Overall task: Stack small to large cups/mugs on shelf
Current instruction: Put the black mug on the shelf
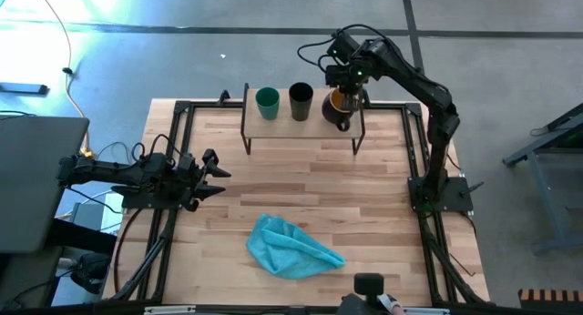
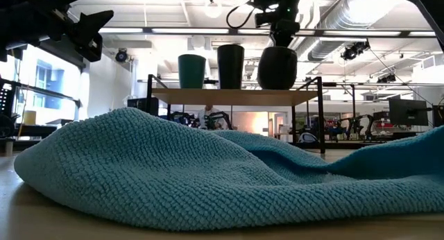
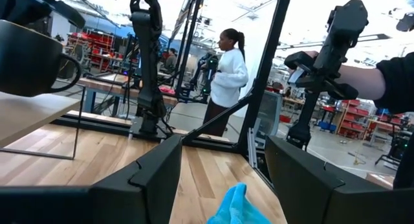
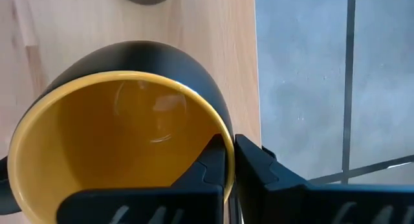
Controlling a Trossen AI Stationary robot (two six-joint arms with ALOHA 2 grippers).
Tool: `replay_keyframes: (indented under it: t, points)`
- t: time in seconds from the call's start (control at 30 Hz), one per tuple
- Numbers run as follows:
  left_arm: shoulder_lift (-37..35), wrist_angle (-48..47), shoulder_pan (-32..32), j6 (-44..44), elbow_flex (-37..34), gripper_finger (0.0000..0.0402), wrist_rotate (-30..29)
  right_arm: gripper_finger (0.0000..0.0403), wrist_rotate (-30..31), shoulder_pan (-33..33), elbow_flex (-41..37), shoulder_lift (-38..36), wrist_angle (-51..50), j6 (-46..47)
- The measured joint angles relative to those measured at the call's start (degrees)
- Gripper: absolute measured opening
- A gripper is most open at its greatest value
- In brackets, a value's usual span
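Nearest you on the tabletop [image 1: 301, 183] lies the blue cloth [image 1: 293, 248], slumped in a soft heap toward the front edge; it plays no part here and sits well clear of the work.

Further in, at the table's left side, your left gripper [image 1: 211, 176] waits low over the wood with its fingers half open and nothing between them.

At the far edge stands the shelf [image 1: 301, 126], a light board on thin black legs. On it, in a row from left to right in the overhead view, are the green cup [image 1: 267, 102], the black cup [image 1: 301, 101] and the dark mug [image 1: 340, 106] with its yellow inside. They stand apart, not nested.

Your right gripper [image 4: 231, 160] is over the mug, its fingers pinched tight on the rim wall, one inside the yellow bowl and one against the dark outside. The low view shows the mug's base down at the board, though you cannot tell for certain that it rests fully.

Expect the mug to be stiff, glazed and slick, probably the heaviest of the three, and liable to chip if it knocks the board. A rim pinch is a narrow hold on a smooth wall, so the mug may swing about the fingers; the wall opposite the handle looks the steadier place to grip. The two cups look lighter and easy to tip.
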Motion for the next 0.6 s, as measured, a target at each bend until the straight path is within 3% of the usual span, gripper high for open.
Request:
replay_keyframes:
  t: [0.6]
  points:
    - [0.0, -0.1, 0.0, 0.2, 0.0, 0.0211, -0.3, 0.0, -0.9, -1.1, 0.0, 1.1, 0.8, -0.3]
